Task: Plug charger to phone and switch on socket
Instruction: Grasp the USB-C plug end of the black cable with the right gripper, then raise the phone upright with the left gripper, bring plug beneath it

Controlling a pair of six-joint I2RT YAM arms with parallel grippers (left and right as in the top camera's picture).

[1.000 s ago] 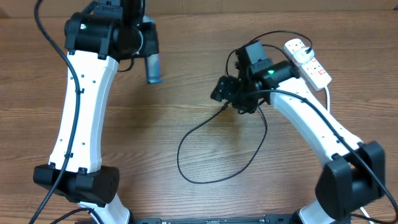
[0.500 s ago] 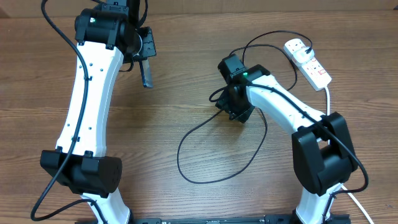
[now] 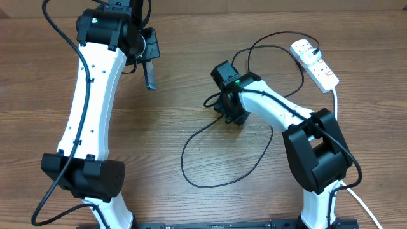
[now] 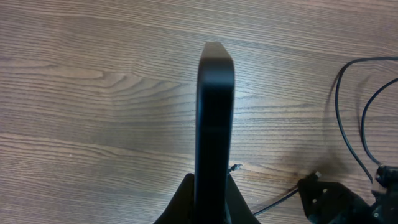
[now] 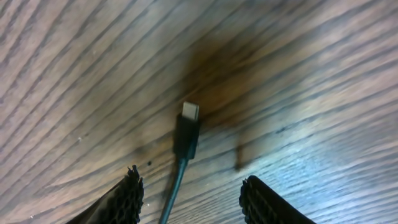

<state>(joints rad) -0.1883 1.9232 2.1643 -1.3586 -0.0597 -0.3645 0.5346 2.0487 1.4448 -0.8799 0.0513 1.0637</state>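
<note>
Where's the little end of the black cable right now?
In the right wrist view, the connector lies on the wooden table, untouched between the open jaws of the right gripper.

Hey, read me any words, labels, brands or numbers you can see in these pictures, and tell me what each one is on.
Nothing can be read in any view.
socket: red-marked, but any print is too small to read.
phone: only its dark edge shows, with no writing on it.
charger connector: plain, no marking visible.
</note>
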